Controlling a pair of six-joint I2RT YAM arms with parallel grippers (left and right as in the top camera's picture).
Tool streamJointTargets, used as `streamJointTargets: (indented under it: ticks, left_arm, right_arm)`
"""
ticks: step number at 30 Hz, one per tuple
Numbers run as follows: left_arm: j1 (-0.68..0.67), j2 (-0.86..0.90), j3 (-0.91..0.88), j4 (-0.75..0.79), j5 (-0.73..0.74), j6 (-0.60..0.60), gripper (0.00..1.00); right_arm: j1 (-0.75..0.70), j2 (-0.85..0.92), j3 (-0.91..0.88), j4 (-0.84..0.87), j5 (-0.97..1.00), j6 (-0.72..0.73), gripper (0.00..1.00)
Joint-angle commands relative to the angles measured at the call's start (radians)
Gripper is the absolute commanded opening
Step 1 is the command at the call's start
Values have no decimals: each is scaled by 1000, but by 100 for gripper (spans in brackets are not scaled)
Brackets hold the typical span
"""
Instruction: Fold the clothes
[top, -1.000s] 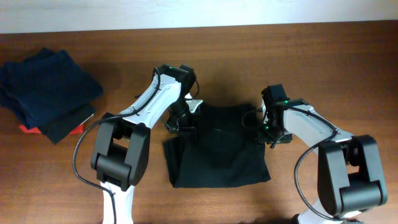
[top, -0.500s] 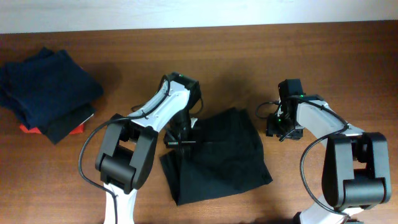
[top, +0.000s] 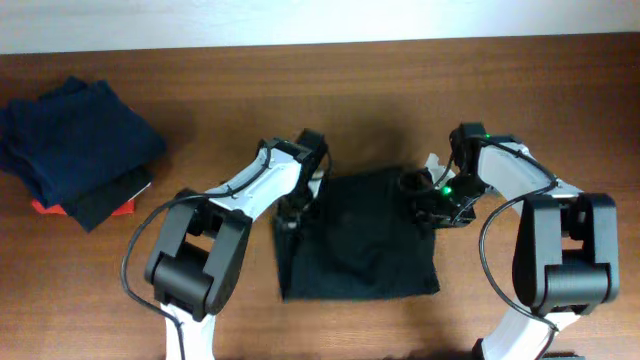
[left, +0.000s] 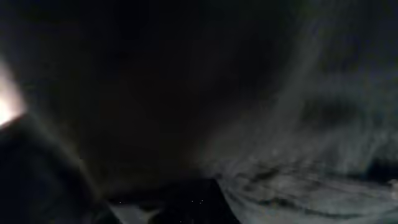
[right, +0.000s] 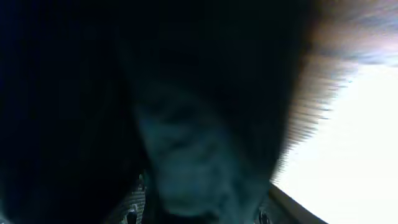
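Black garment (top: 355, 240) flat on worktop (top: 560, 100), left pincer (top: 291, 208) and right pincer (top: 422, 197) at its upper corners, grip of either indiscernible.

A black garment (top: 355, 245) lies flat in a rough rectangle; folded navy clothes (top: 75, 145) sit stacked far left.

The garment (top: 355, 240) lies on the table (top: 560, 90), near its middle; the left gripper (top: 293, 207) is at its left edge, the right gripper (top: 432, 200) at its upper right corner; a folded stack (top: 75, 150) sits far left.
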Motion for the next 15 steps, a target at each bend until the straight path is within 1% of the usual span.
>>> streamJointTargets:
  ticks: [1,3,5,8,10,14,15]
  left_arm:
    - [33,23,2,312,-186,11,6]
    - [73,23,8,451,-187,80,8]
    - [110,23,30,494,-185,86,9]
    - [142,22,104,435,-130,94,9]
    - [145,22,133,389,-114,94,9]
    - [138,23,134,361,-114,94,9]
    - [134,23,134,360,-114,94,9]
  right_arm:
    - [-29,4,116,-44,74,49,58]
    - [-29,4,162,-60,102,49,59]
    - [-27,5,174,-51,132,49,59]
    - [-26,6,156,-13,183,66,59]
    - [-23,6,145,16,181,69,60]
    - [34,12,139,97,205,89,60]
    - [58,25,139,127,223,102,62]
